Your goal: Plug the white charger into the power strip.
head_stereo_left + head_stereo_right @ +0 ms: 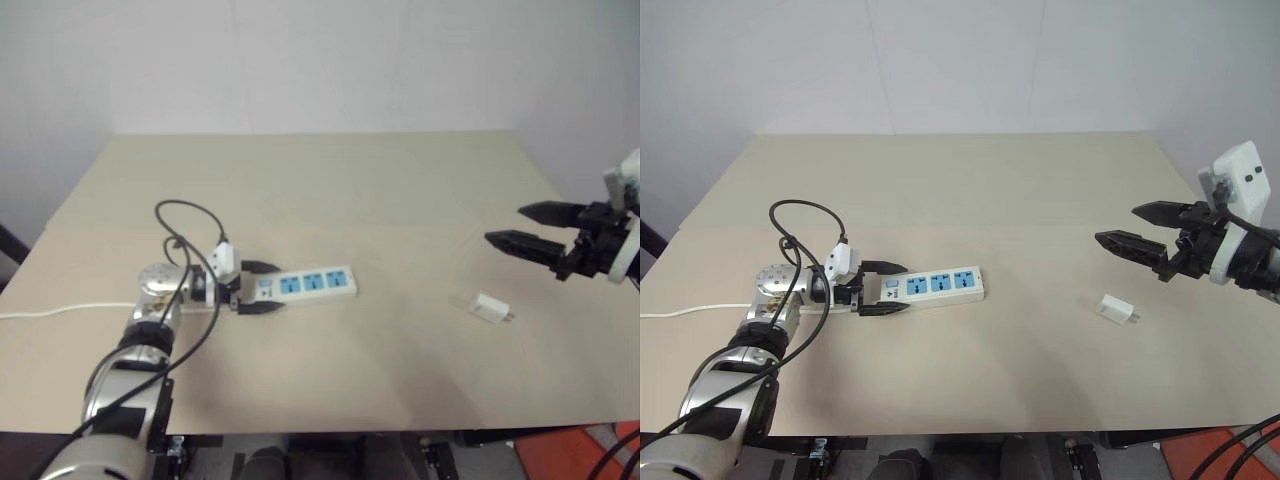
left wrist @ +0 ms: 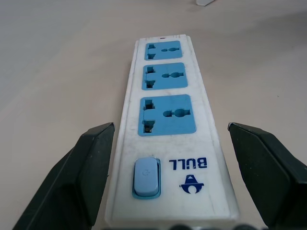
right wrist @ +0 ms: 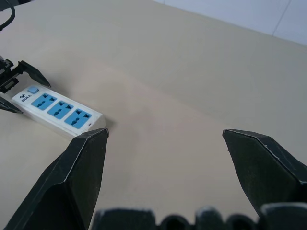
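Your right gripper (image 1: 1132, 237), jaws apart and empty, hangs nearest the white charger (image 1: 1117, 310); left gripper (image 1: 883, 289), jaws apart, straddles the power strip (image 1: 935, 285) switch end.

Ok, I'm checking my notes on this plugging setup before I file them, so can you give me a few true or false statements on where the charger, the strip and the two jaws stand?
1. The white charger is plugged into the power strip. False: it lies loose on the table, well apart from the strip.
2. The left gripper has its jaws open on either side of the strip's switch end. True.
3. The right gripper is shut on the charger. False: its jaws are open and it hangs above the table, with the charger lying below it.
4. All three blue outlets on the strip are free. True.
5. The strip's thin white cord runs off toward the robot's right. False: it runs off to the robot's left.
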